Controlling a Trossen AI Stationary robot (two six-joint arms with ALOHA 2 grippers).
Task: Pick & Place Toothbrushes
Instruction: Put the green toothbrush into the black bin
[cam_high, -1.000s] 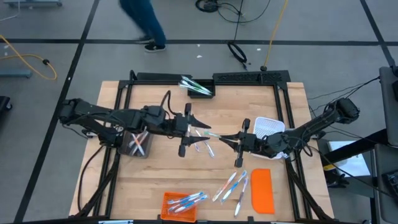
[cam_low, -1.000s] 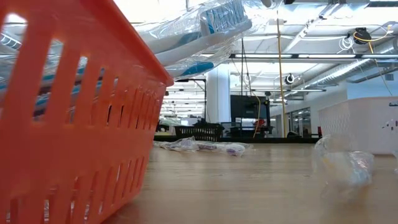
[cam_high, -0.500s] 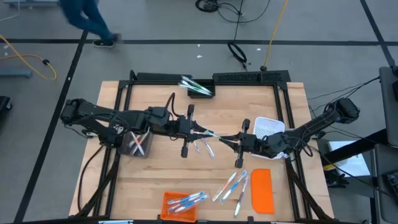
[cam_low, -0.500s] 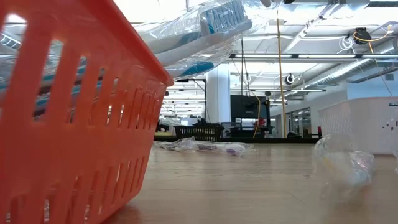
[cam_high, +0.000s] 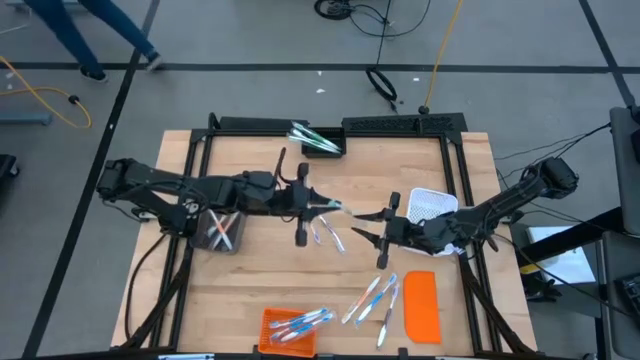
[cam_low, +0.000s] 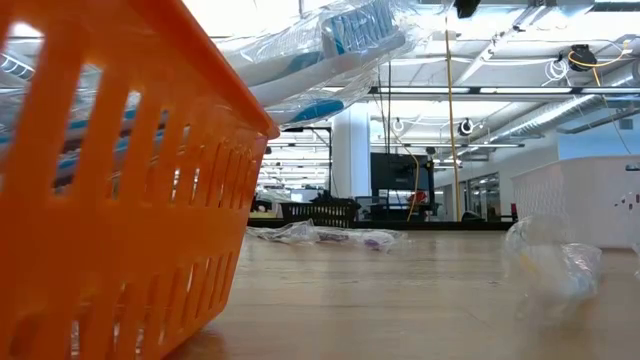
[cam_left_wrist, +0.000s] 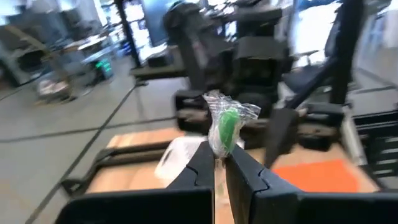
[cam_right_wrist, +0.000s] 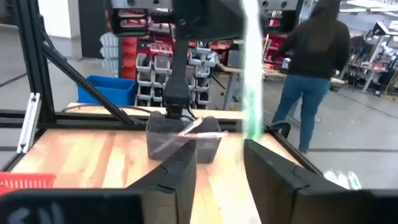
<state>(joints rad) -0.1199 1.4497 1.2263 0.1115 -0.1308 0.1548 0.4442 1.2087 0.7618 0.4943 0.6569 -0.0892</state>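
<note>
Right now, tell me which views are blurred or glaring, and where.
Left wrist view: room behind is smeared, the wrapped green toothbrush in the left pincer is soft. Low view: orange basket is close and out of focus, ceiling lights glare. Right wrist view: the toothbrush streaks as a pale green band.

I can't read any text from here. The wrapped toothbrush (cam_low: 330, 45) sticking out over the orange basket (cam_low: 110, 200) in the low view has a blue patch on its handle, but it is slanted and I can't make out whether there is a word on it. No labels, numbers or signs are legible on the bench (cam_high: 250, 290) or in the room behind it.
</note>
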